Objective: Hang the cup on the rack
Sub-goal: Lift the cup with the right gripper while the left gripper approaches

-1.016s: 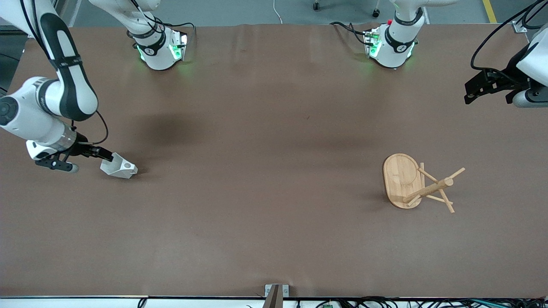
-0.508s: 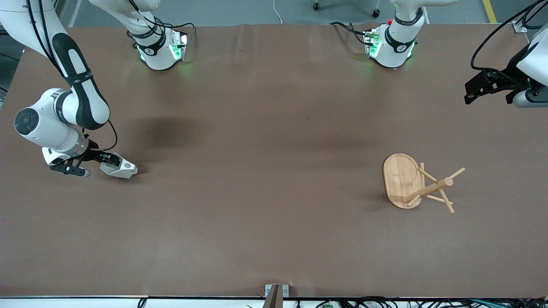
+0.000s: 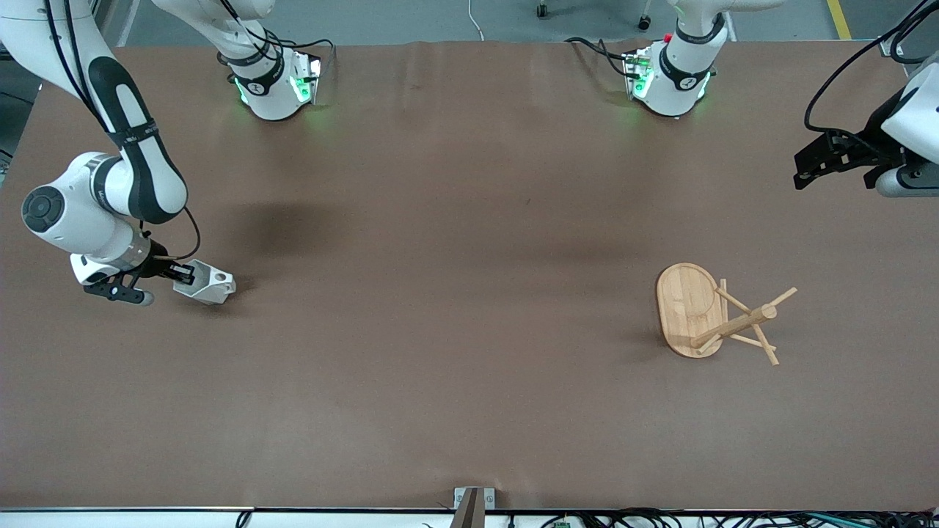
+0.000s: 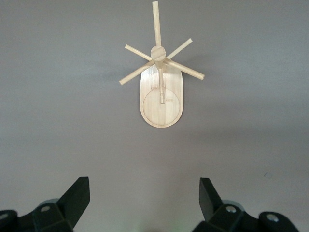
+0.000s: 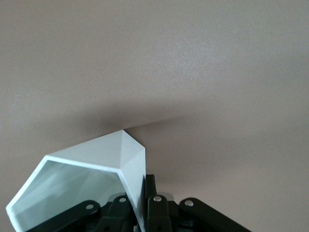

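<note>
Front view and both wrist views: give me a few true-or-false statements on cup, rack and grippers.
1. The right gripper is shut on the cup. True.
2. The rack stands upright. True.
3. The left gripper holds the rack. False: it is open, in the air, with nothing in it.
4. The cup hangs on a peg. False: it is at the right arm's end of the table, apart from the rack.

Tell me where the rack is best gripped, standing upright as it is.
Probably the central post of the rack, taken from above: it stands upright with pegs splayed and the oval base flat on the table. The open left claw, waiting nearby, suits; the right claw holds the cup.
</note>
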`<state>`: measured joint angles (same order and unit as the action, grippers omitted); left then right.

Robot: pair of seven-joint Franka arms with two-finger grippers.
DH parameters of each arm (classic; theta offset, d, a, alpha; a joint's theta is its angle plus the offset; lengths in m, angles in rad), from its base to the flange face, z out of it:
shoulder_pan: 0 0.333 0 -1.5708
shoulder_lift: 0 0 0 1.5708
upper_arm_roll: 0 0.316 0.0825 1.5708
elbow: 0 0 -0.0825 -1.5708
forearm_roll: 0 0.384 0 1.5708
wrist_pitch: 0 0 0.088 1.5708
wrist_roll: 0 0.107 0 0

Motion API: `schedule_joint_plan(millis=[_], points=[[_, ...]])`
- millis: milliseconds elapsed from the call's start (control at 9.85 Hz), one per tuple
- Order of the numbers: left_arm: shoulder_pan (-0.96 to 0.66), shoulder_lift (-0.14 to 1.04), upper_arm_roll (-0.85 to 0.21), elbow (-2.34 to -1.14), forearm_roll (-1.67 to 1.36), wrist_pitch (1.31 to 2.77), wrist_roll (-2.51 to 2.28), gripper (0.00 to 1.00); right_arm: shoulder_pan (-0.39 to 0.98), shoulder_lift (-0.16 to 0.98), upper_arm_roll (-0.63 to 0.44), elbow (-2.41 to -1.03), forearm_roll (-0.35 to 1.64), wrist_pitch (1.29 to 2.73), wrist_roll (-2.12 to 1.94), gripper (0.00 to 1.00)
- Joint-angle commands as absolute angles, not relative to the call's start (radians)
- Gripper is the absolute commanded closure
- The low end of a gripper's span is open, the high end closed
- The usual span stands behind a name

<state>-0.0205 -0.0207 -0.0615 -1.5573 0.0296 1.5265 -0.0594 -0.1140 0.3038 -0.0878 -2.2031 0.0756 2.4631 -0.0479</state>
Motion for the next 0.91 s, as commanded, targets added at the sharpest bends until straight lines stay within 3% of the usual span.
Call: schedule_joint_plan(millis=[0, 102, 305, 508, 812], points=[[-0.015, -0.008, -0.060, -1.572, 0.014, 1.532, -0.054, 0.00, -0.092, 0.255, -0.077, -2.032, 0.084, 2.140, -0.063, 1.00], [-0.015, -0.008, -0.061, -1.572, 0.014, 1.532, -0.054, 0.00, -0.063, 0.252, -0.068, -1.897, 0.086, 1.962, -0.025, 0.99], [-0.015, -0.008, -0.060, -1.574, 0.014, 1.532, -0.054, 0.00, -0.054, 0.255, 0.027, -1.752, 0.103, 1.801, 0.107, 0.99], [-0.014, -0.008, -0.061, -1.574, 0.014, 1.532, -0.054, 0.00, -0.052, 0.244, 0.095, -1.720, 0.283, 1.705, 0.158, 0.99], [-0.012, -0.008, -0.061, -1.572, 0.011, 1.532, -0.064, 0.00, -0.052, 0.232, 0.178, -1.727, 0.571, 1.680, 0.143, 1.00]])
